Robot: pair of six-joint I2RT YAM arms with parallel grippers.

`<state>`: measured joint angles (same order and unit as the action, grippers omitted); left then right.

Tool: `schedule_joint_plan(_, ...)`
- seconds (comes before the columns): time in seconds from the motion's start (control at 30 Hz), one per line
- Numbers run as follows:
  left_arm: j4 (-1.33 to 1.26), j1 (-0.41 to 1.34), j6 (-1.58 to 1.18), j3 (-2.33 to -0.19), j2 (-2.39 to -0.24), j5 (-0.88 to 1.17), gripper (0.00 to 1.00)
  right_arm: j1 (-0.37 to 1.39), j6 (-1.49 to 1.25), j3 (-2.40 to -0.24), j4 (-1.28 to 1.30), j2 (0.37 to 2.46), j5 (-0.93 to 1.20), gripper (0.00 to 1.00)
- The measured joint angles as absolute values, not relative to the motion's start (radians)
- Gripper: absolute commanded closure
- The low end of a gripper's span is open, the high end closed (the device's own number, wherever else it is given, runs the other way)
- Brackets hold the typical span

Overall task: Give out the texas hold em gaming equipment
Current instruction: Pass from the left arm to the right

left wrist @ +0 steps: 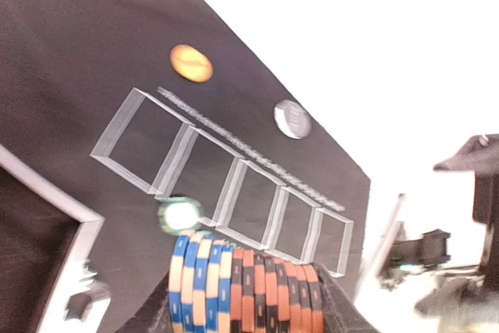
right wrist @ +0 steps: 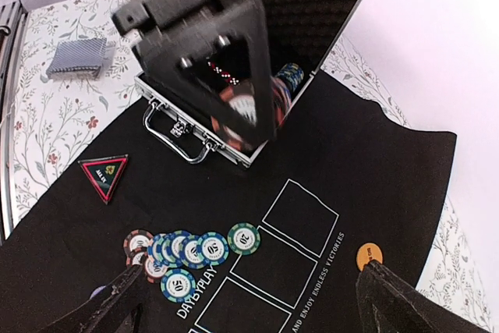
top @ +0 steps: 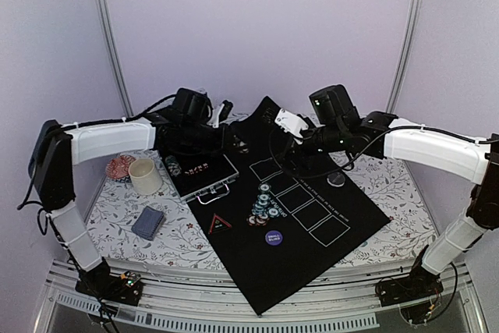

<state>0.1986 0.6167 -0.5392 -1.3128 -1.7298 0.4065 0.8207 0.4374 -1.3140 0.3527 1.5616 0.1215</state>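
White-sleeved arms both reach in over the table from the top view: the left arm bends across so the left gripper [top: 226, 142] hangs above the open silver case [top: 204, 177], while the right arm angles in from the far right with the right gripper [top: 290, 146] raised over the black mat [top: 312, 263]. That mat lies cornerwise on a floral tablecloth [top: 117, 228], with pale lilac walls behind. On the mat sit a spread of chips [top: 263, 209], a purple button [top: 274, 237] nearer the bases, a triangle [top: 219, 222] with its apex pointing away from the arms, and a white button [top: 336, 179]. A card deck [top: 148, 223] rests on the cloth, long axis slanting, beside a cream cup [top: 145, 175]. Over to the left wrist: the fingers are clamped on a stack of chips [left wrist: 242, 290], lying sideways with chips on edge and its axis running across the frame; beyond are the white rectangles [left wrist: 234, 185] and an orange button [left wrist: 191, 63]. Right wrist now: its fingers [right wrist: 109, 309] stand wide apart with nothing between them, high above the chip spread, which trails in a line towards the first rectangle; the triangle points down-frame here.
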Motion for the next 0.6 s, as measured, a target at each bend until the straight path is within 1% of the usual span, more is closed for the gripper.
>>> schedule_joint_plan(0.1, 0.122, 0.662, -0.645, -1.384, -1.874, 0.467, 1.0, 0.801, 0.46, -1.314, 0.379, 1.562, 0.127, 0.08)
schedule_joint_plan(0.3, 0.027, 0.714, -0.783, -1.621, -2.17, 0.524, 1.0, 0.668, 0.461, -1.3, 0.412, 1.562, 0.17, 0.09)
schedule_joint_plan(0.43, -0.026, 0.723, -0.862, -1.677, -2.263, 0.561, 1.0, 0.637, 0.487, -1.239, 0.377, 1.573, 0.182, 0.09)
schedule_joint_plan(0.6, -0.051, 0.727, -0.92, -1.736, -2.326, 0.573, 1.0, 0.638, 0.553, -1.24, 0.332, 1.65, 0.218, 0.12)
